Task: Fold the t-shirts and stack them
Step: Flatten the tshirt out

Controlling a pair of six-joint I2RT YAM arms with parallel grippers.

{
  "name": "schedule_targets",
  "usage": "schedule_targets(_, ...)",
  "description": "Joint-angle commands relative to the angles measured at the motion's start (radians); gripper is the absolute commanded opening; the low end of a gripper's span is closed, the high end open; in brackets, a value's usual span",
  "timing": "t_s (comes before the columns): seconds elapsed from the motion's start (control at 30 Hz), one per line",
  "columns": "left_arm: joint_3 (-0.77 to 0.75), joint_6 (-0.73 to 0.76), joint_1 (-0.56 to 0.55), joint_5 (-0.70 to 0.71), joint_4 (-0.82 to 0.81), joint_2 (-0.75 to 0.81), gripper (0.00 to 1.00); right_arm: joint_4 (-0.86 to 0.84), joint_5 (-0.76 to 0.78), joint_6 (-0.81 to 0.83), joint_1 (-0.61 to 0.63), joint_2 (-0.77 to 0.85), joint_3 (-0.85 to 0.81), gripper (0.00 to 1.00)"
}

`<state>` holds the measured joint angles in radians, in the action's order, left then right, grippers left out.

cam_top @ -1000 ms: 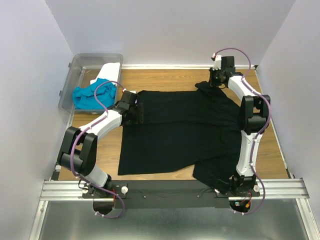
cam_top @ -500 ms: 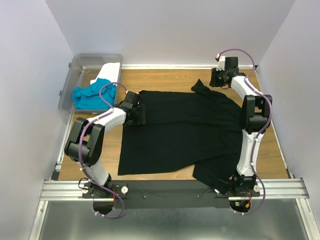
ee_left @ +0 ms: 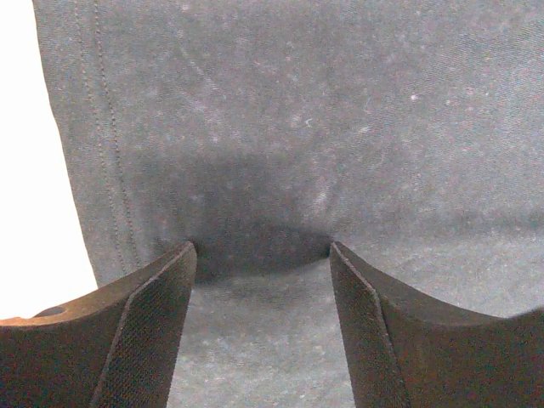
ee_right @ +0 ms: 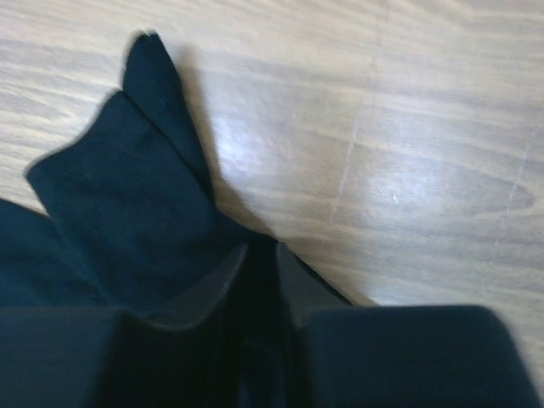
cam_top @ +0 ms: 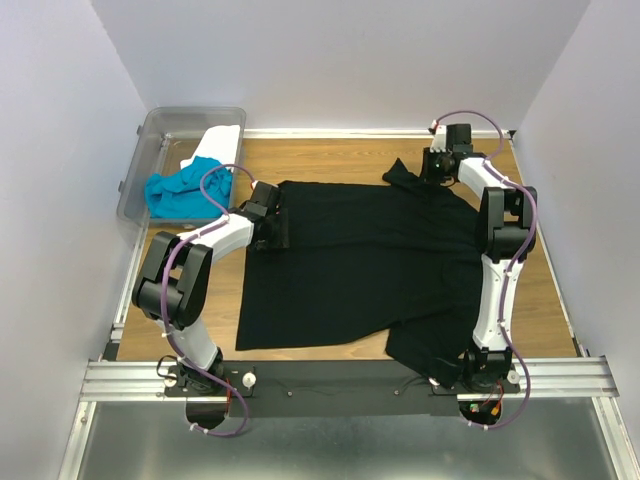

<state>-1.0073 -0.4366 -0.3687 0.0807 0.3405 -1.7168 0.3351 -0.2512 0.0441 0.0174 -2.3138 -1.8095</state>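
The large black t-shirt [cam_top: 360, 260] lies spread on the wooden table [cam_top: 330, 155]. My left gripper [cam_top: 275, 225] rests on its left edge. In the left wrist view it [ee_left: 262, 246] stands open, fingertips pressed on the black cloth [ee_left: 340, 127] beside the stitched hem. My right gripper [cam_top: 430, 172] is low at the shirt's far right sleeve. In the right wrist view its jaws [ee_right: 261, 248] stand a narrow slit apart over the dark sleeve edge [ee_right: 119, 204]; whether cloth is pinched does not show. A turquoise-blue t-shirt [cam_top: 180, 190] and a white one [cam_top: 220, 145] lie bunched in the bin.
The clear plastic bin [cam_top: 160, 125] stands at the far left corner against the wall. White walls close in the table on three sides. Bare wood [ee_right: 408, 127] shows beyond the sleeve. The shirt's near right part hangs toward the right arm's base.
The right gripper let the raised sleeve drop flat, then came down to the sleeve's edge with its jaws slightly wider. The left gripper stayed on the shirt's left edge and closed slightly; its elbow shifted.
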Motion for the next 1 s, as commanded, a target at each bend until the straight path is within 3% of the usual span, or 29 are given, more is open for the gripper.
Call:
schedule_targets(0.0, 0.048, -0.022, -0.003, 0.010, 0.091, -0.014, 0.70, 0.004, 0.035, -0.021, -0.013, 0.002, 0.045, 0.22)
schedule_targets(0.2, 0.070, -0.031, -0.001, 0.001, 0.114, 0.013, 0.69, 0.004, 0.082, -0.039, -0.063, 0.002, 0.078, 0.01)
schedule_targets(0.57, 0.096, -0.034, 0.013, -0.033, 0.121, 0.043, 0.69, 0.004, 0.297, -0.196, -0.195, 0.007, 0.069, 0.00)
schedule_targets(0.83, 0.113, -0.039, 0.013, -0.075, 0.124, 0.069, 0.69, 0.004, 0.369, -0.268, -0.208, 0.024, -0.030, 0.01)
schedule_targets(0.87, 0.113, -0.042, 0.014, -0.076, 0.124, 0.078, 0.70, 0.004, 0.366, -0.273, -0.206, 0.027, -0.031, 0.04)
schedule_targets(0.97, 0.089, -0.054, 0.013, -0.102, 0.118, 0.100, 0.74, 0.001, 0.284, -0.289, -0.206, 0.077, -0.005, 0.23)
